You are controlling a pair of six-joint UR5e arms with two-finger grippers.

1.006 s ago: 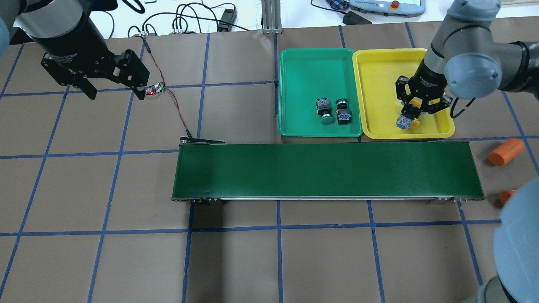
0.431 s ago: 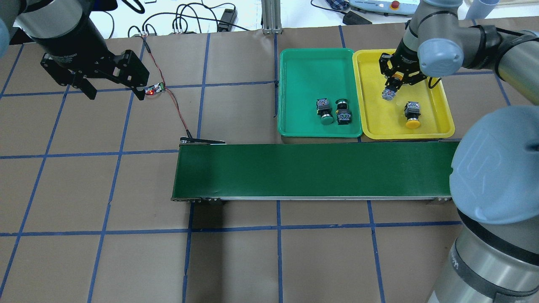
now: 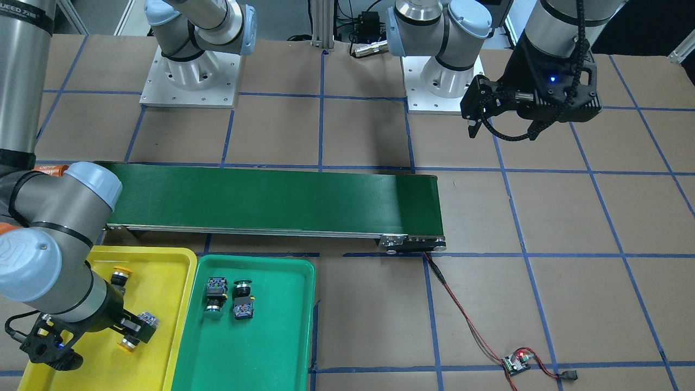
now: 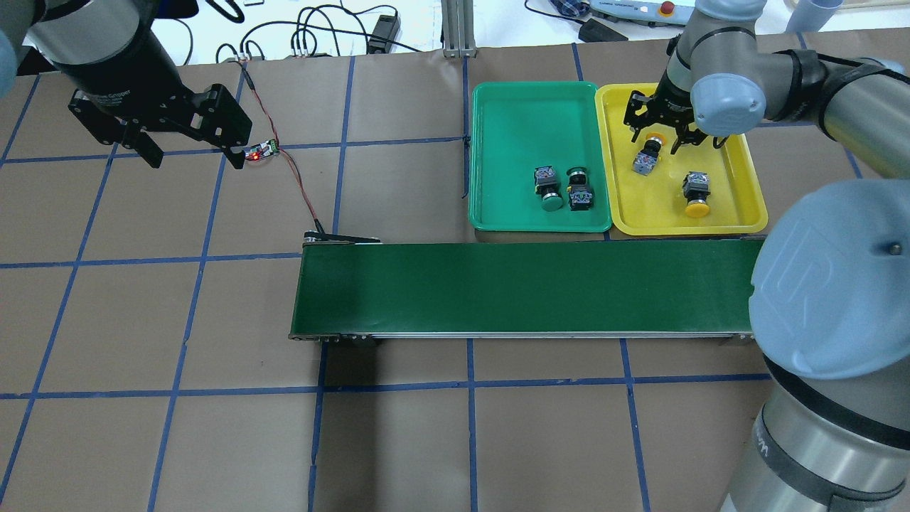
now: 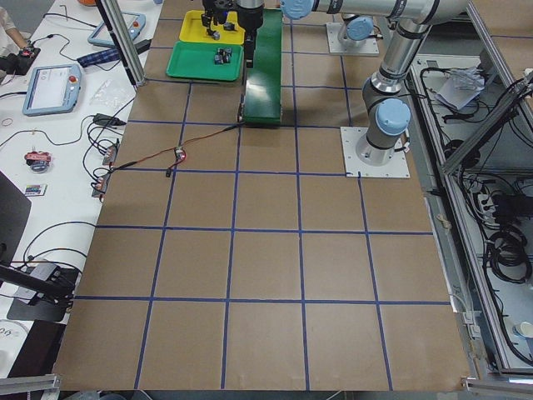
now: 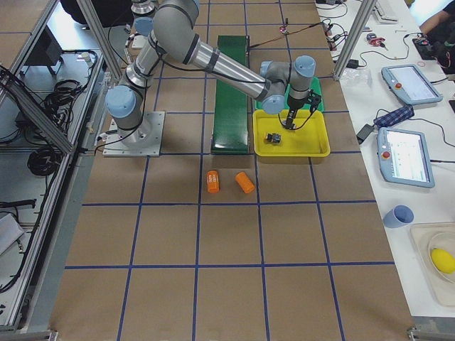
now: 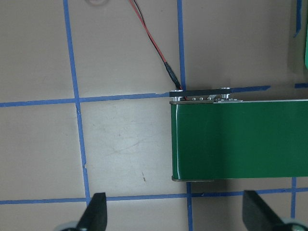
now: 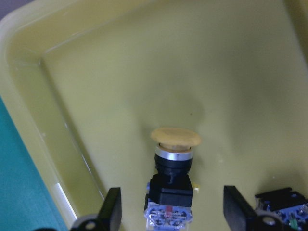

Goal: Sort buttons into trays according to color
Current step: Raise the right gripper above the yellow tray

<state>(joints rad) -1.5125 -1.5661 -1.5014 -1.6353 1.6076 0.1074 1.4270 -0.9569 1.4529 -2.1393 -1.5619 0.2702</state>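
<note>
Yellow-capped button (image 4: 645, 156) flat in yellow tray (image 4: 661, 208), cap toward far rim

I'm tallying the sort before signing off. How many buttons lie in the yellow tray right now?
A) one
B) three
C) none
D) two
D: the yellow tray holds two yellow-capped buttons, one button below the right gripper, whose jaws stand open clear of it, and another button nearer the conveyor belt.

A robotics lab: teach pendants (image 6: 407, 156), aluminium framing (image 4: 458, 28), cables (image 5: 505, 247).
</note>
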